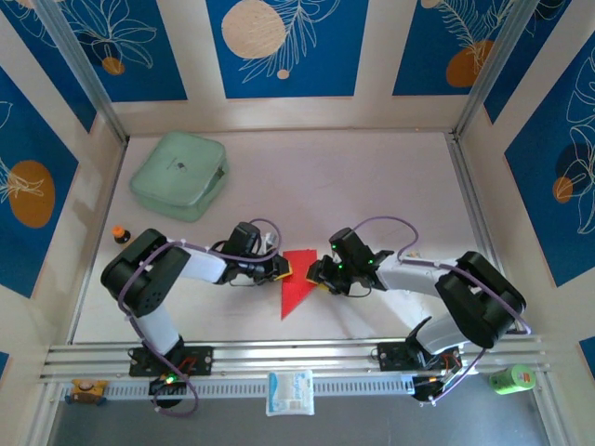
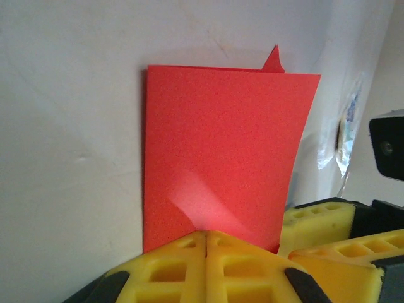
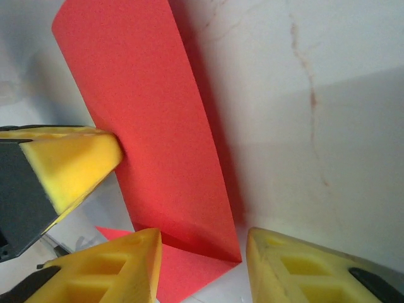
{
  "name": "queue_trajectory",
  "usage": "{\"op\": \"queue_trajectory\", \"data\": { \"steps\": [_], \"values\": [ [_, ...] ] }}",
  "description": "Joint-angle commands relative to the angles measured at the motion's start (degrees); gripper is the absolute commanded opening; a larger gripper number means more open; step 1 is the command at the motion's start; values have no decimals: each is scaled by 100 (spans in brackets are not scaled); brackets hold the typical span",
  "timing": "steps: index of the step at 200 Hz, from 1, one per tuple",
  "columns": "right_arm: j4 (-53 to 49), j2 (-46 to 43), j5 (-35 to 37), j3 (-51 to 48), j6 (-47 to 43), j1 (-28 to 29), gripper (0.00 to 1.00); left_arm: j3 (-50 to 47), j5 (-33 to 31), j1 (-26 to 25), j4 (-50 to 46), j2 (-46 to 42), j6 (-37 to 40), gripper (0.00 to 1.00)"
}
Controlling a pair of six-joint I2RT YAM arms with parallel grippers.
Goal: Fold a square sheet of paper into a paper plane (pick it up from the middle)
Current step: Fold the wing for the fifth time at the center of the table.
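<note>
The square sheet of paper is bright red and folded into a narrow pointed shape, lying on the white table between my two arms. My left gripper is at its left edge. In the left wrist view its yellow jaws are pressed together on the near edge of the paper, which rises in front of them with a crease running from the pinch. My right gripper is at the paper's right edge and stands open. A folded flap of the paper lies between its fingers.
A mint-green case sits at the back left of the table. A small orange-capped bottle stands near the left wall. A white packet lies on the front rail, and a green object is at the front right.
</note>
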Motion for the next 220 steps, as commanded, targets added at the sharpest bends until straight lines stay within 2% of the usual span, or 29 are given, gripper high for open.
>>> {"op": "queue_trajectory", "data": {
  "steps": [1, 31, 58, 85, 163, 220],
  "values": [
    [309, 174, -408, -95, 31, -71, 40, -152, -70, 53, -60, 219, -78, 7],
    [806, 243, -658, -174, -85, -168, 40, -88, -60, 59, -196, 190, 5, 7],
    [764, 249, -729, -130, -413, -320, 39, -9, 1, 54, -287, 227, 87, 7],
    [1586, 299, -1263, -332, -561, -559, 38, -1, -2, 58, -331, 210, 102, 7],
    [1689, 862, -2062, 9, -1359, -915, 35, 104, 46, 53, -430, 218, 186, 7],
    [1696, 1084, -2162, 48, -1499, -1083, 33, 95, 44, 53, -482, 166, 216, 7]
  ]
}}
